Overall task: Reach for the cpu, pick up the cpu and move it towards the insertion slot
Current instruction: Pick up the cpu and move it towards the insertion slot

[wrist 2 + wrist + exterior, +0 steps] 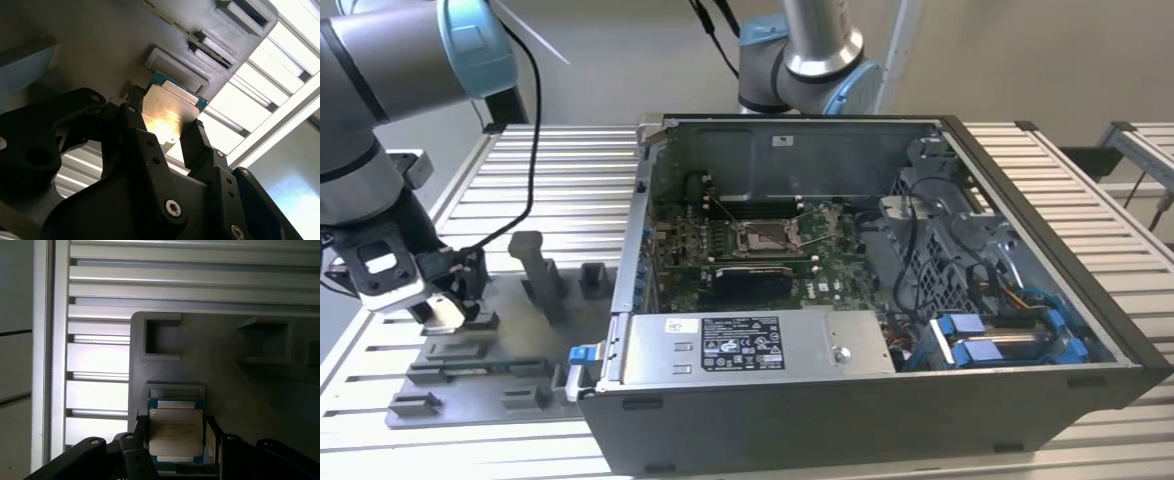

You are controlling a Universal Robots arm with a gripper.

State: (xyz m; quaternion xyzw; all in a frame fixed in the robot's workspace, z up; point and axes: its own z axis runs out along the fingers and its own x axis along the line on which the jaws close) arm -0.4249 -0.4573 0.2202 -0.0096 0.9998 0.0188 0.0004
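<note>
The cpu is a small silvery square chip on a blue-edged board, at the exterior view's left over the grey plastic fixture plate. My gripper is shut on it, one black finger on each side. Both wrist views show the cpu clamped between the fingers, just off a shallow recess of the plate. The insertion slot, a silver-framed socket with a dark centre, lies on the green board inside the open computer case, well to the exterior view's right of the gripper.
The open case has tall metal walls, a silver power supply at its front and cables at the exterior view's right. Upright grey blocks stand on the fixture plate. A second arm stands behind the case. The table is slatted aluminium.
</note>
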